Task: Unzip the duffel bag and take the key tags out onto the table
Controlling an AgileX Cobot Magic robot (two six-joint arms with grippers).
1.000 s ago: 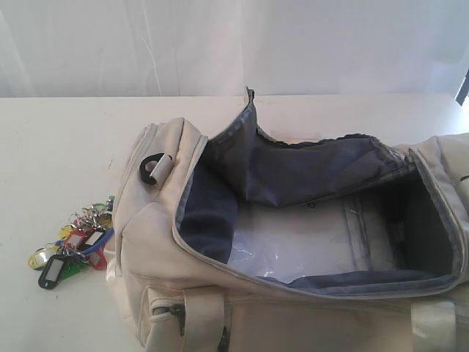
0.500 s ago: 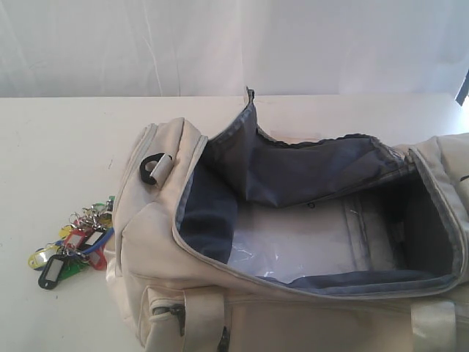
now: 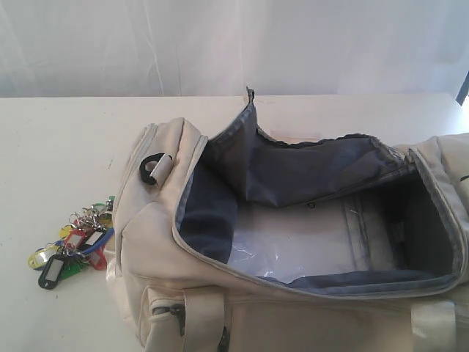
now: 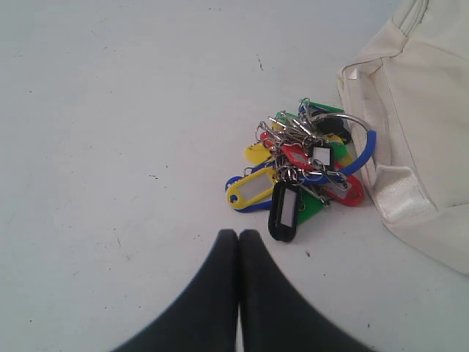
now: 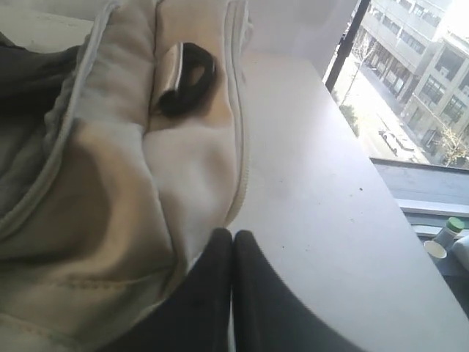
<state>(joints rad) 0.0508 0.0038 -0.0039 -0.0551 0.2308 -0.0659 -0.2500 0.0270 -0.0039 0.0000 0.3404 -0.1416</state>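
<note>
Duffel bag [image 3: 157, 249]: unzipped, gaping, interior apparently empty. Key tags [image 3: 73, 246]: on table [image 3: 51, 147], just beside bag's end. Left gripper [image 4: 238, 236]: closed, empty, near tags. Right gripper [image 5: 232, 235]: closed, empty, beside bag. Task: seemingly complete.

Staged indoor test bench, upper floor: plain white table [image 3: 58, 147], white curtain backdrop [image 3: 220, 44], window [image 5: 410, 103] overlooking street [image 5: 392, 139] and office blocks [image 5: 421, 37].

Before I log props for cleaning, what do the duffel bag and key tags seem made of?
The duffel bag: apparently matte cream woven fabric, creased and stitched, with thinner grey lining. The key tags: probably glossy coloured plastic, light glinting off them, on shiny metal rings.
</note>
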